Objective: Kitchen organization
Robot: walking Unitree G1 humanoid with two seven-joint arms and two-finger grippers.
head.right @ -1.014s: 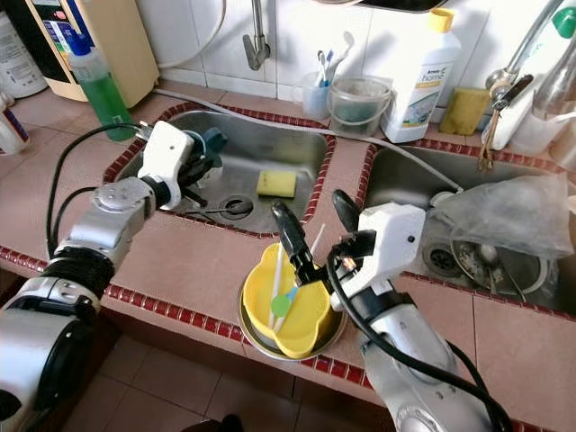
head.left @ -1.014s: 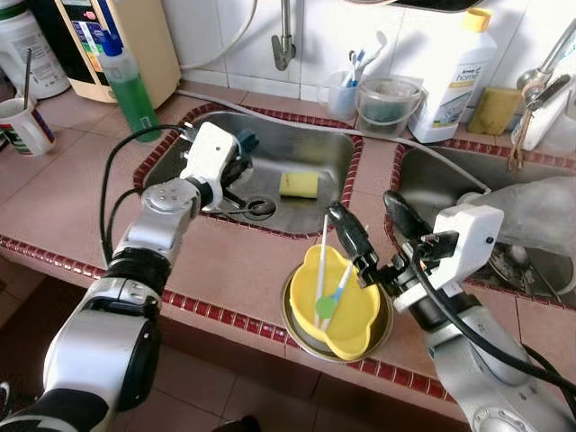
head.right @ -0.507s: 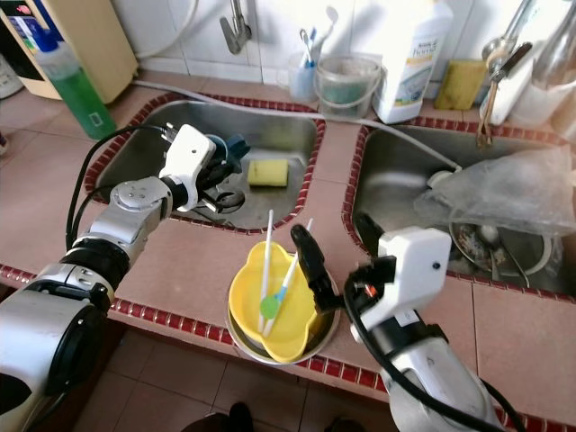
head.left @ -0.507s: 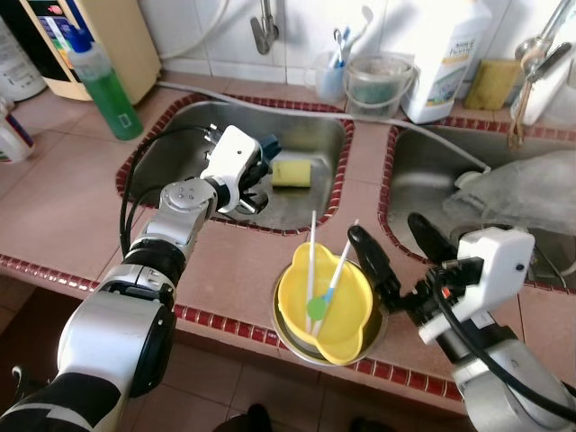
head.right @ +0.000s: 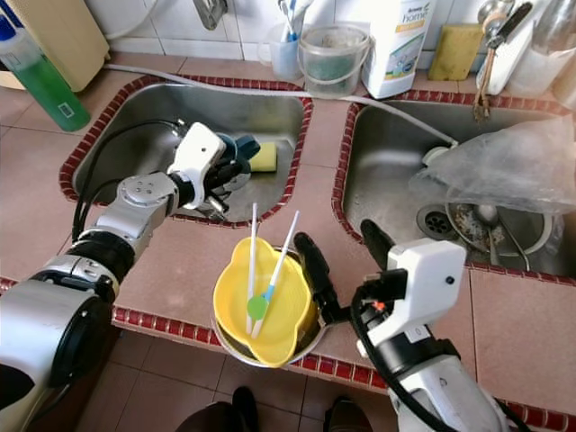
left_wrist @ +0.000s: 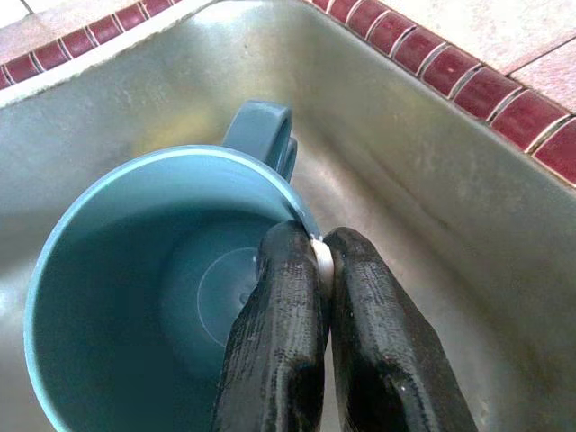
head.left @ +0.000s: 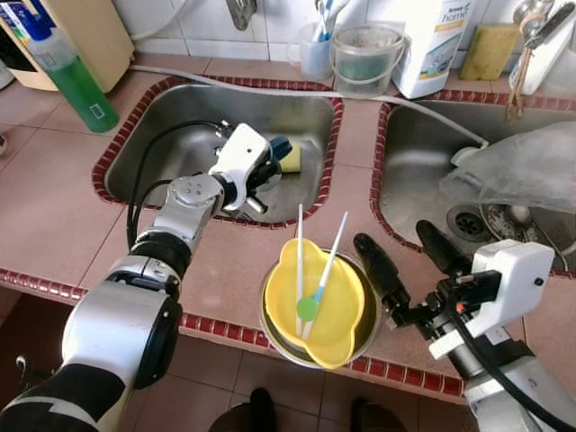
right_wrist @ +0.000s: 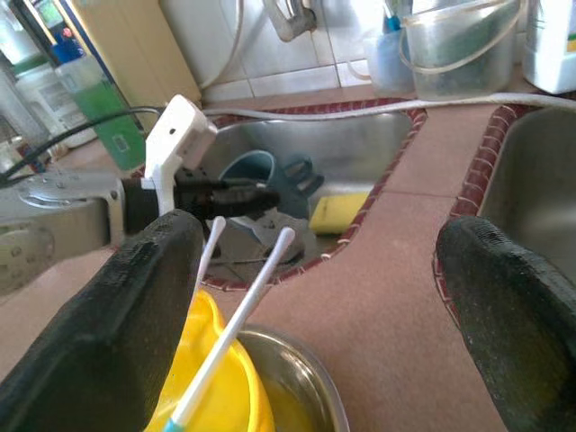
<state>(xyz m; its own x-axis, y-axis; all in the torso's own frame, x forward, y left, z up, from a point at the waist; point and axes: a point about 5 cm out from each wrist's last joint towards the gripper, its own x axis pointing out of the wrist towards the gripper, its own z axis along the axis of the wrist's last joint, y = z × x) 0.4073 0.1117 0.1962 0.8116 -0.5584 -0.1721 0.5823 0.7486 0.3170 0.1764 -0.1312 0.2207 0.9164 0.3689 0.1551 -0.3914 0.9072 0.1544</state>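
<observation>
In the left sink [head.left: 171, 112], my left gripper [head.left: 266, 167] is shut on the rim of a blue mug [left_wrist: 153, 270], pinching the rim between its fingertips [left_wrist: 279, 270]. The mug [head.right: 241, 147] sits close to a yellow sponge [head.right: 264, 158]. At the counter's front edge a yellow bowl [head.left: 324, 306] rests inside a metal bowl [head.left: 372, 326], with two long-handled utensils [head.left: 301, 261] standing in it. My right gripper [head.left: 409, 263] is open just right of the bowls, with one finger [right_wrist: 135, 306] beside the yellow rim and nothing between the fingers.
A green soap bottle [head.left: 74, 76] stands left of the sink. Behind the sinks are a cup of brushes [head.left: 315, 54], a clear tub [head.left: 364, 56] and a white detergent bottle [head.left: 434, 40]. The right sink [head.left: 423, 180] holds a plastic bag [head.left: 517, 171] and dishes.
The camera has tilted down. My left gripper has carried the mug across the sink towards the sponge. My right gripper has drawn back from over the yellow bowl to its right side.
</observation>
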